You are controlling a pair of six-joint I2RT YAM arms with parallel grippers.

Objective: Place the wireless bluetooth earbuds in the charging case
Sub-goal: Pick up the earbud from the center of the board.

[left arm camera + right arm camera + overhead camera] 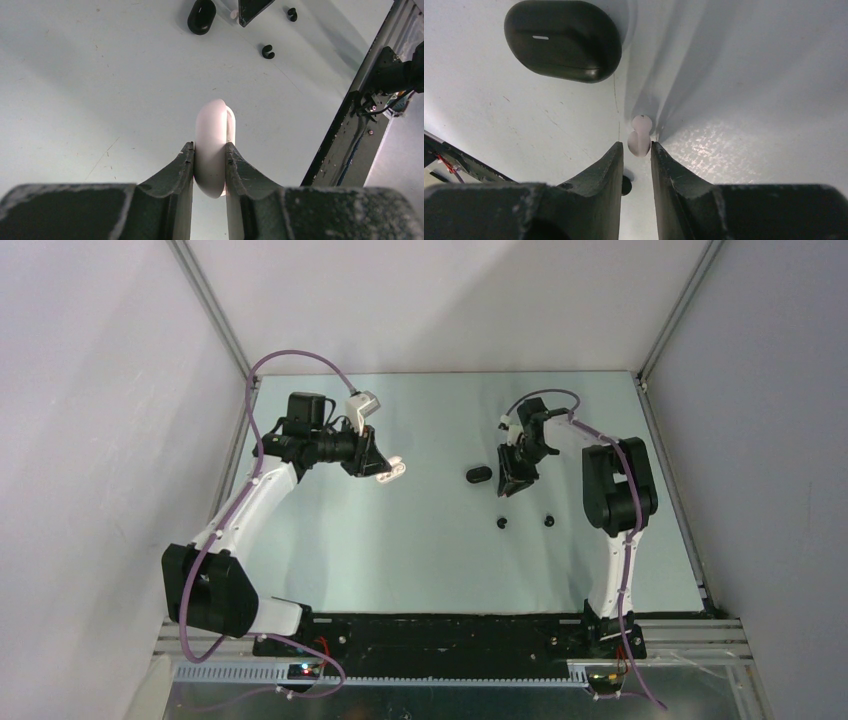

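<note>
Top view, table (400,560): both arms are reaching toward the far half.

Left gripper (380,462): at the 10 o'clock part of the table. The fingers stand narrow and are clamped on the white charging case (214,145). In the left wrist view the case is seen edge-on, pinched on both flat sides, and its rounded end sticks out past the fingertips. A seam runs along one side. The case is carried above the surface.

Right gripper (517,480): right of table centre, pointing down at the surface. The fingers stand narrow. A white earbud (639,140) sits right at the tips, between them, on or just off the table. It cannot be told whether the pads are pressing on it or only flanking it.

Black charging case (561,40): lid shut, lying flat on the table just beside the right gripper at its 9 o'clock in the top view.

Black earbuds: one (503,523) at 6 o'clock of the right gripper, the other (548,519) at 5 o'clock. Both lie loose on the table, apart from each other and from both cases.

The white case is well apart from the black case, at its 9 o'clock.
</note>
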